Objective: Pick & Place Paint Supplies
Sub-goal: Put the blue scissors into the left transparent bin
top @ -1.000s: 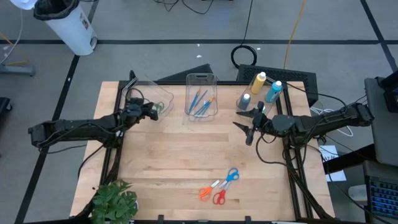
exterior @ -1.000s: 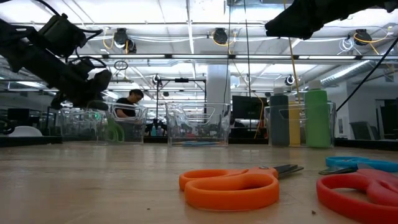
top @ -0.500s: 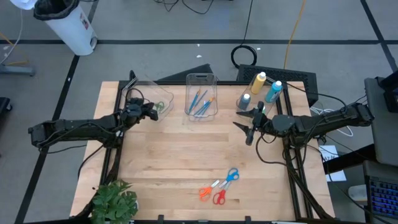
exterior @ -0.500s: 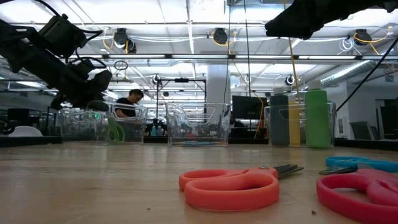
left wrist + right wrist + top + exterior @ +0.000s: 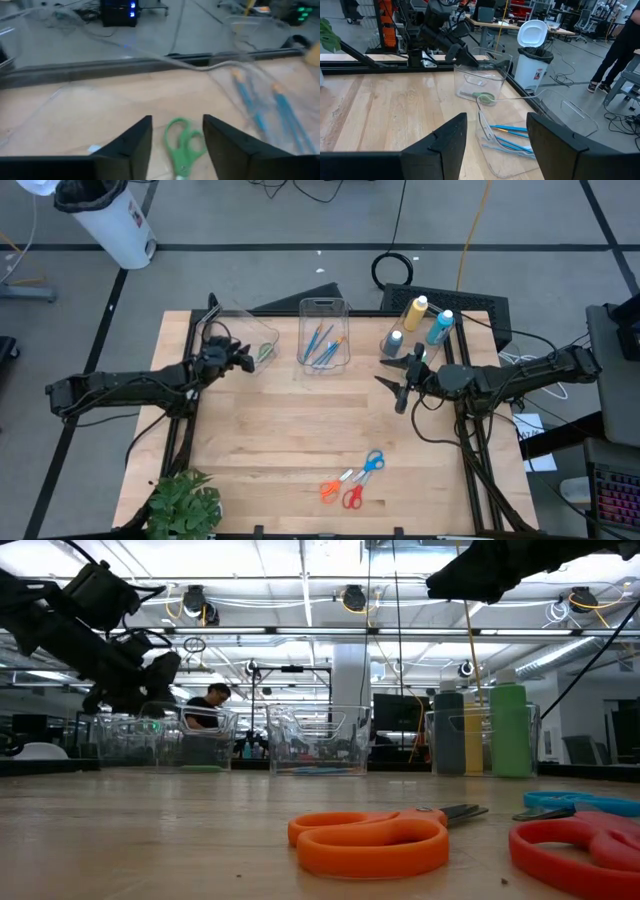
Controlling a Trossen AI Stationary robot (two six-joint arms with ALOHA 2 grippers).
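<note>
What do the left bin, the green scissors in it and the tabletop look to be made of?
Left bin: clear, glossy plastic by the look; you see straight through its walls.
Green scissors: smooth handles, likely plastic; blades too blurred to tell.
Tabletop: pale wood with visible plank lines and grain, matte to satin finish.

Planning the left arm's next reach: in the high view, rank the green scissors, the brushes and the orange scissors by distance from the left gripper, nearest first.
From the left gripper:
1. Green scissors, in the left bin beside it.
2. Brushes, in the middle bin.
3. Orange scissors, near the table's front edge.
</note>
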